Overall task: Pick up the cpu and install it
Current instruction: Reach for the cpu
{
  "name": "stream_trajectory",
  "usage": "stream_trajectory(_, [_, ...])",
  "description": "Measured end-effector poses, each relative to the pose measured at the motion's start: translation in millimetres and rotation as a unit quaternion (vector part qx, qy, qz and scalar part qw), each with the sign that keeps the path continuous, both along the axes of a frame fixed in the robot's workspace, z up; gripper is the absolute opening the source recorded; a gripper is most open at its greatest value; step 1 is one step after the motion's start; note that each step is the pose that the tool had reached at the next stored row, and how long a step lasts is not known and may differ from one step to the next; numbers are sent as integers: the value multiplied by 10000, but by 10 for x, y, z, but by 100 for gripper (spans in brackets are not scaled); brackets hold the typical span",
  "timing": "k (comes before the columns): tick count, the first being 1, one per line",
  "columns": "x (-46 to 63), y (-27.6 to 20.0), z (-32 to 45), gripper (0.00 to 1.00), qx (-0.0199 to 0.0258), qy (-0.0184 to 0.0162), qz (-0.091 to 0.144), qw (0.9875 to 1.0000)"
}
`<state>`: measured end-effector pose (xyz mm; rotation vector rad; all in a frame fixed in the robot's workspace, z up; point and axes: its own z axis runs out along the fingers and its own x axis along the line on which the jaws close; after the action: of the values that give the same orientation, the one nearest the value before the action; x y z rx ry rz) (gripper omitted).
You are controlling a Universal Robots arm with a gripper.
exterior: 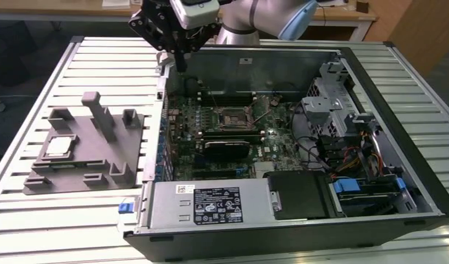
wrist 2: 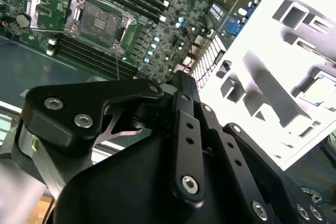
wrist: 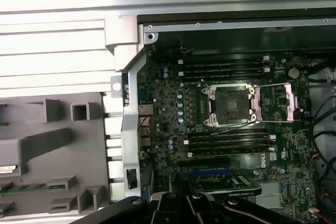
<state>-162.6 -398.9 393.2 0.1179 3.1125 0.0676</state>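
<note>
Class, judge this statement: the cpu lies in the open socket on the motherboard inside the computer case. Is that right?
Not right. The cpu is not in the socket. It lies on the grey fixture outside the computer case, on the exterior view's left, as the exterior view shows. The socket on the motherboard is open, as stated, with no chip in it.

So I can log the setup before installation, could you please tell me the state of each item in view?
cpu: lying flat in the grey fixture, not picked up.
socket: open and empty, load plate flipped back.
computer case: on its side, panel off.
tool: hovering above a corner of the case, apart from the cpu.
</note>
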Motion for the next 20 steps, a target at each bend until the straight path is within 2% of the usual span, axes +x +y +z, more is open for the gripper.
stream_trajectory(20, [-207,0,-4,11,0,0,0,10000])
